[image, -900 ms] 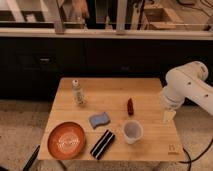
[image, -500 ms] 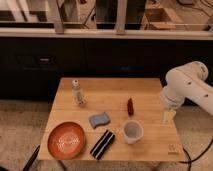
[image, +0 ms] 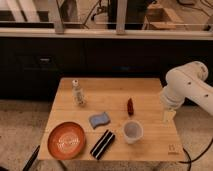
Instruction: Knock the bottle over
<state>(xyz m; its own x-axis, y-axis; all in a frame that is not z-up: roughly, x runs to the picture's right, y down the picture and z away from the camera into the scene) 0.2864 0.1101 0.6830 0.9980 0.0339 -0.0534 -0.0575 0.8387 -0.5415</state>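
Observation:
The bottle (image: 78, 93) is small, slim and clear with a whitish cap. It stands upright on the wooden table (image: 110, 87), near its back left. My white arm (image: 187, 87) reaches in from the right. The gripper (image: 167, 117) hangs at the table's right edge, far to the right of the bottle and apart from it.
A translucent cup (image: 132, 131) stands at the front right, close to the gripper. A small dark red object (image: 130, 106) lies mid-table. A blue sponge (image: 99, 119), an orange plate (image: 66, 140) and a black striped object (image: 102, 144) sit toward the front. A dark counter runs behind.

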